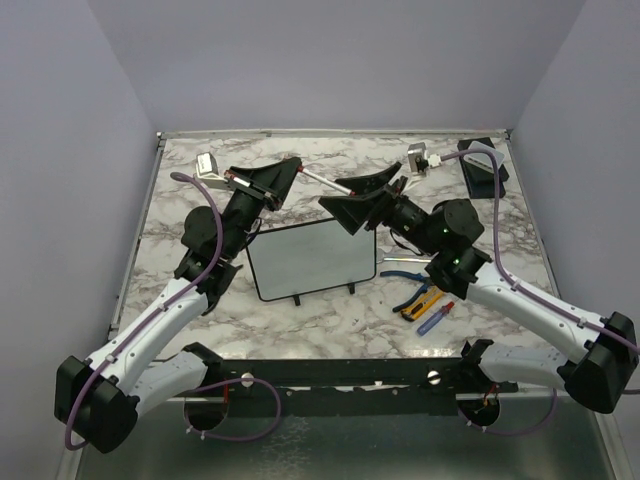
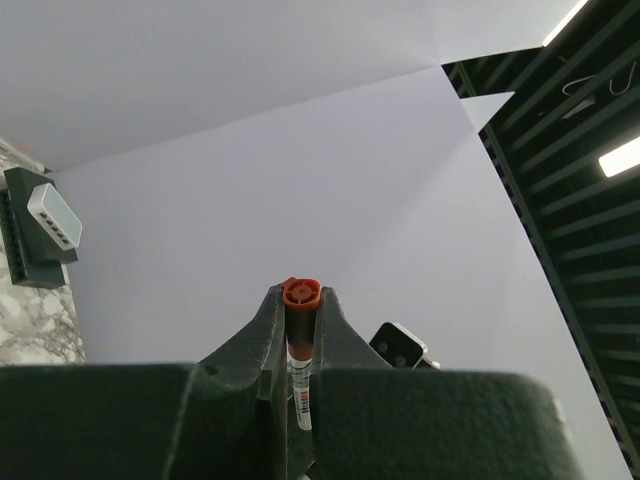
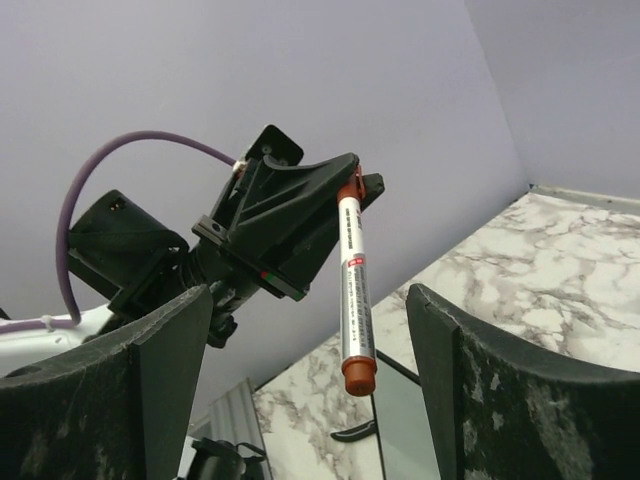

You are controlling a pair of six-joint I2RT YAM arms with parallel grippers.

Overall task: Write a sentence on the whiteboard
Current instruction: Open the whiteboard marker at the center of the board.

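Left gripper (image 2: 301, 300) clamps a red-ended marker (image 3: 354, 280) at 12 o'clock of the blank whiteboard (image 1: 310, 258), right gripper (image 3: 310, 295) spread wide around it, the sentence unwritten.

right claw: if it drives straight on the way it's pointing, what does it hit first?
Most likely the white-barrelled marker with red-orange ends. It hangs from the shut left claw, framed between the fingers of the open right claw in the right wrist view. How far ahead it lies is unclear.
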